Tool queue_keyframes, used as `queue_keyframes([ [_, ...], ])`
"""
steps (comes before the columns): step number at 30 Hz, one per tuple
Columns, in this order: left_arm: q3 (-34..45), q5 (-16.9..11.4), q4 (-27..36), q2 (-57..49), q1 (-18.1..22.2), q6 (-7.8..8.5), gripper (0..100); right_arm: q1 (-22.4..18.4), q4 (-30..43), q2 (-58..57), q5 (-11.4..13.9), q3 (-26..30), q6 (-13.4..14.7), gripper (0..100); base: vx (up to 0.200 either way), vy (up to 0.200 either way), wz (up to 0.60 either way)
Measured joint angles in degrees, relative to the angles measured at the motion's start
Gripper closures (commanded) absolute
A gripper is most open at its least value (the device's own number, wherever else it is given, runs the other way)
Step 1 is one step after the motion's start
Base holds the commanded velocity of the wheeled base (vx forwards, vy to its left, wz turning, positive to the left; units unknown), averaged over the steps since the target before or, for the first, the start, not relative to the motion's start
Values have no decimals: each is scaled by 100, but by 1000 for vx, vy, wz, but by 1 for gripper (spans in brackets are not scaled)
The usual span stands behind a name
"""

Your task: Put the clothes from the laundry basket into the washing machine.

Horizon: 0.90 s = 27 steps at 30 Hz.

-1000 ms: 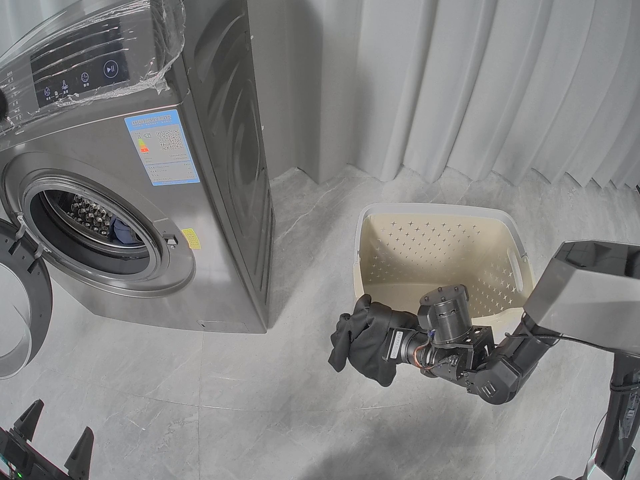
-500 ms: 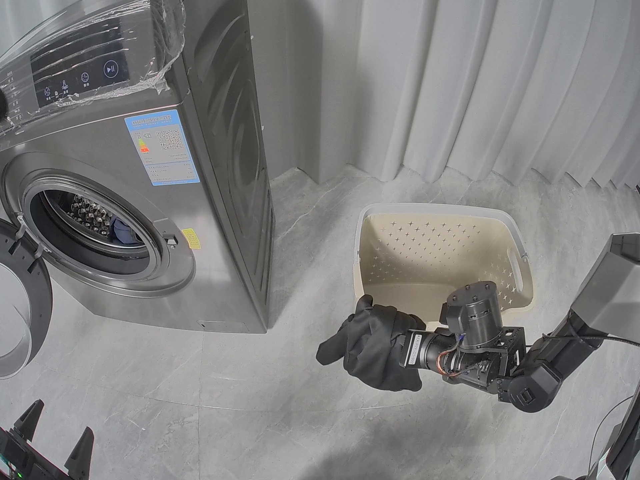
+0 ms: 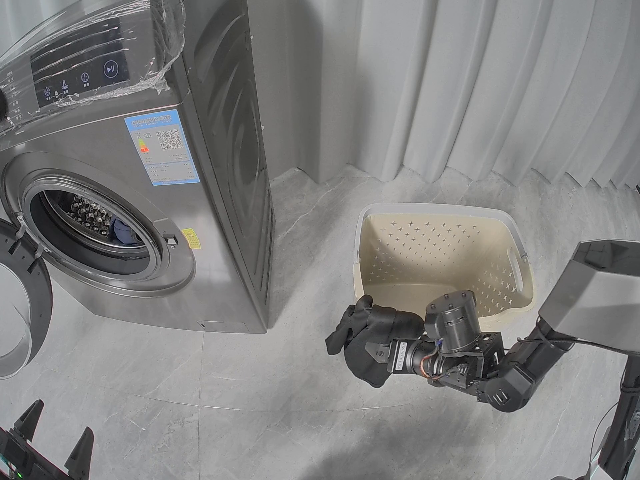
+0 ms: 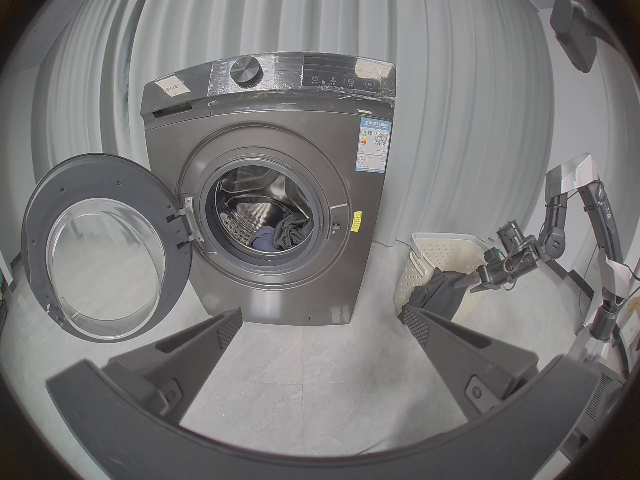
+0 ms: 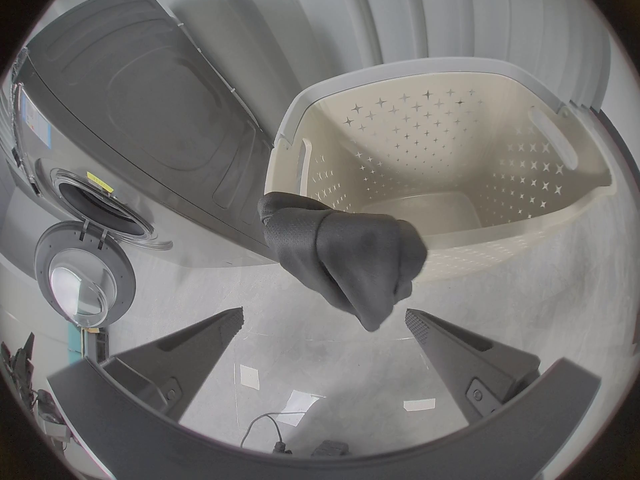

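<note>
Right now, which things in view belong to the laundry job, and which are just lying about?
Job: dark garment, draped over the laundry basket's rim; washing machine, door open, clothes in its drum.
Lying about: curtains; tape patches on the floor.

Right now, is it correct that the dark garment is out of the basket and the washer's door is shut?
No: the door stands open, as the left wrist view shows. The dark garment is indeed out of the basket.
</note>
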Motion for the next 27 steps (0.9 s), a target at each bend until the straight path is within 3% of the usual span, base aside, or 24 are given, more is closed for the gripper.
queue_keyframes([
  [9, 0, 0, 0, 0, 0, 0, 0, -184, 30, 640, -202, -835, -2, 0, 0, 0, 0],
  [10, 0, 0, 2, 0, 0, 0, 0, -217, 27, 686, -265, -890, 0, 100, 0, 0, 0],
  [20, 0, 0, 2, 0, 0, 5, 0, -282, -30, 811, -339, -1014, 44, 100, 0, 0, 0],
  [27, 0, 0, 0, 0, 0, -2, 0, -132, -63, 485, -334, -746, 48, 100, 0, 0, 0],
])
